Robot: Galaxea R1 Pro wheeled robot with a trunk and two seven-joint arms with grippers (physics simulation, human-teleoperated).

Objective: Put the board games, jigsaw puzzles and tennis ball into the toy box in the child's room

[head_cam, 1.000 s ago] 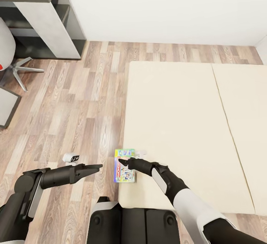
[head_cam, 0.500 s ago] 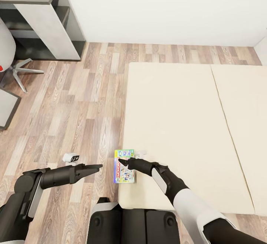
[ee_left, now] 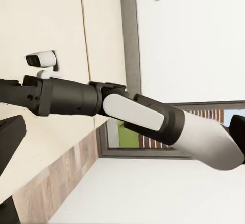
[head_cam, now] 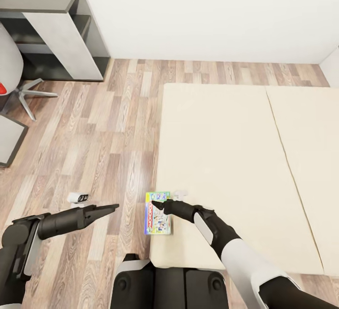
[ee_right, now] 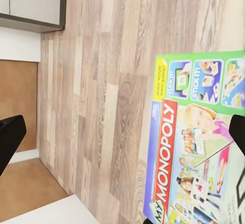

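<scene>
The green-edged board game w/ the red banner lies flat at the corner of the bed nearest the robot, hanging a bit past the mattress edge over the wood floor. Biggest risk as I see it: the box is thin, flat and already overhanging, so a nudge from the right gripper rather than a proper pinch could slide it off onto the floor, where it'd be much harder to get. A pinch on just one edge might also let it tilt or slip out on the lift. Right gripper sits directly over the box's far end, tips apparently close to or on the lid; can't tell if there's contact. In the right wrist view the game lies between the two dark fingertips, which stand wide apart, so jaws look well open and not clamped on anything. Left gripper hangs over the floor beside the bed, away from the box; fingers look wide apart, holding nothing.
</scene>
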